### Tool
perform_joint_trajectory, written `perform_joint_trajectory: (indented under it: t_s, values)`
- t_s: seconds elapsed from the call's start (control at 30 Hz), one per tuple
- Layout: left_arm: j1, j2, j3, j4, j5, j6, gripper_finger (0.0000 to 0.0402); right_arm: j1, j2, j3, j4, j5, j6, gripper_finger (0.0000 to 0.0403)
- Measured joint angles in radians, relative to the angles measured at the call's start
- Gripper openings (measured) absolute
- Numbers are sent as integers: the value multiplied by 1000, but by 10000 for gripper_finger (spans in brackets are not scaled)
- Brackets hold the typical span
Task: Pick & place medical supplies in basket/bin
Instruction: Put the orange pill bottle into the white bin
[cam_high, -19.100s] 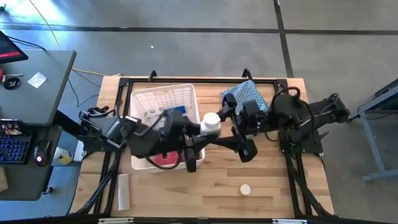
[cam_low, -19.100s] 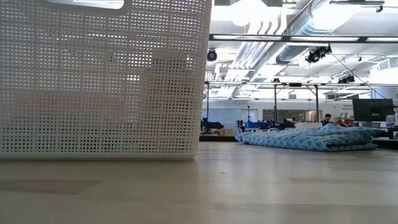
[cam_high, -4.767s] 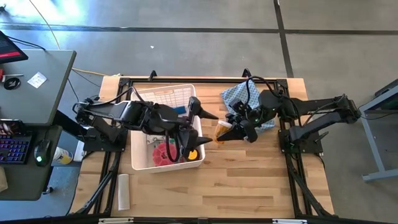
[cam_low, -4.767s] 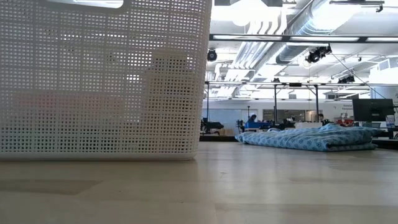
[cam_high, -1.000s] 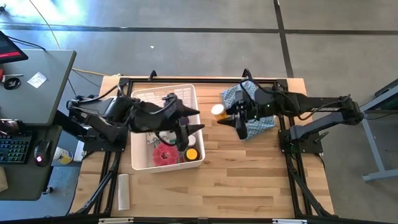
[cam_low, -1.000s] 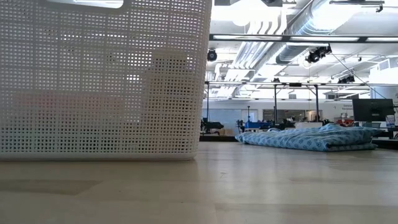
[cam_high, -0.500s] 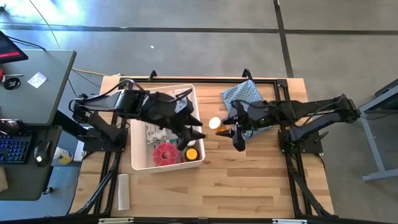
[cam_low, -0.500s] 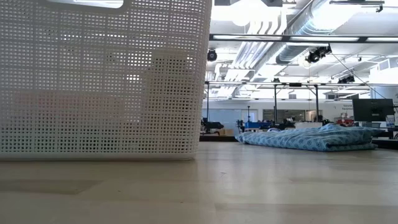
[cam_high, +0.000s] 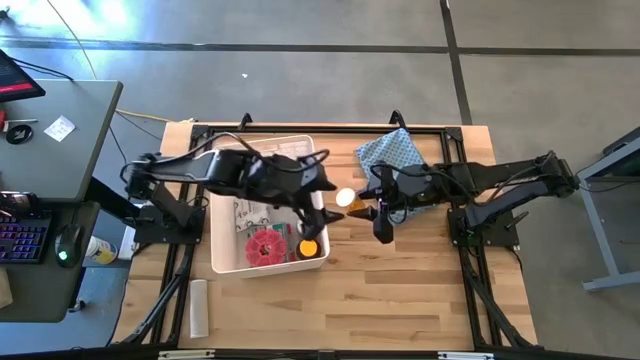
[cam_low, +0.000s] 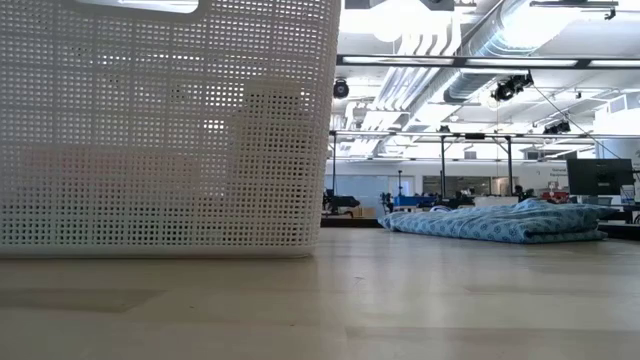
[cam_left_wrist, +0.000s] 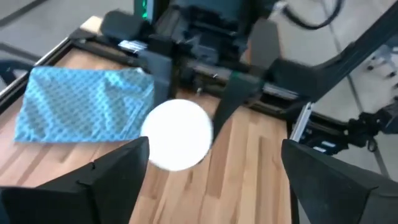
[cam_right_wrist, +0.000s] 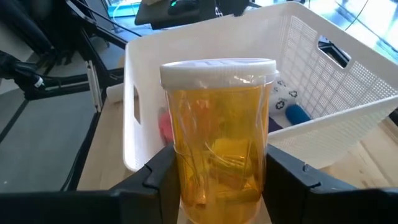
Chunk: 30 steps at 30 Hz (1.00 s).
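Note:
An amber jar with a white cap (cam_right_wrist: 217, 137) hangs just right of the white lattice basket (cam_high: 222, 262). My right gripper (cam_high: 362, 208) is shut on it. My left gripper (cam_high: 330, 200) reaches out over the basket's right rim and faces the jar's cap (cam_left_wrist: 177, 135). It is open, with a finger on either side of the cap and clear of it. A red disc (cam_high: 265, 245), a yellow-capped amber bottle (cam_high: 308, 247), printed packets (cam_high: 245, 212) and a blue cylinder (cam_right_wrist: 297, 114) lie in the basket. My right gripper pinches the jar's amber body (cam_right_wrist: 186, 186) between its two fingers (cam_right_wrist: 160, 177), on the half away from the cap. The fingers come from the table's right, slanting slightly down, and lie along the jar. The jar is lifted clear, its cap end pointing toward the basket.
A folded blue patterned cloth (cam_high: 398, 158) lies at the far right of the table, behind my right arm. The near half of the wooden table (cam_high: 400, 290) is bare but for a white roll (cam_high: 198, 307) near the table's near left corner.
My right gripper moved down and is now still beside the basket's right rim. My left gripper moved down over the basket, up to the jar's cap, and its fingers spread wider.

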Motion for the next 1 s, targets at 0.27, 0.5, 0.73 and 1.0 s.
perform_joint_trajectory:
  t_s: [0.27,0.5,0.73,1.0]
  values:
    - [7,33,1,14,-28,-2,397,23,0,0,-15,10,0,164]
    - [76,65,2,-15,35,-28,396,40,0,-3,-35,33,-1,167]
    - [101,71,1,57,187,-39,395,40,-1,0,-39,32,8,166]
    - [98,71,1,32,205,-21,395,40,0,0,-40,37,9,164]
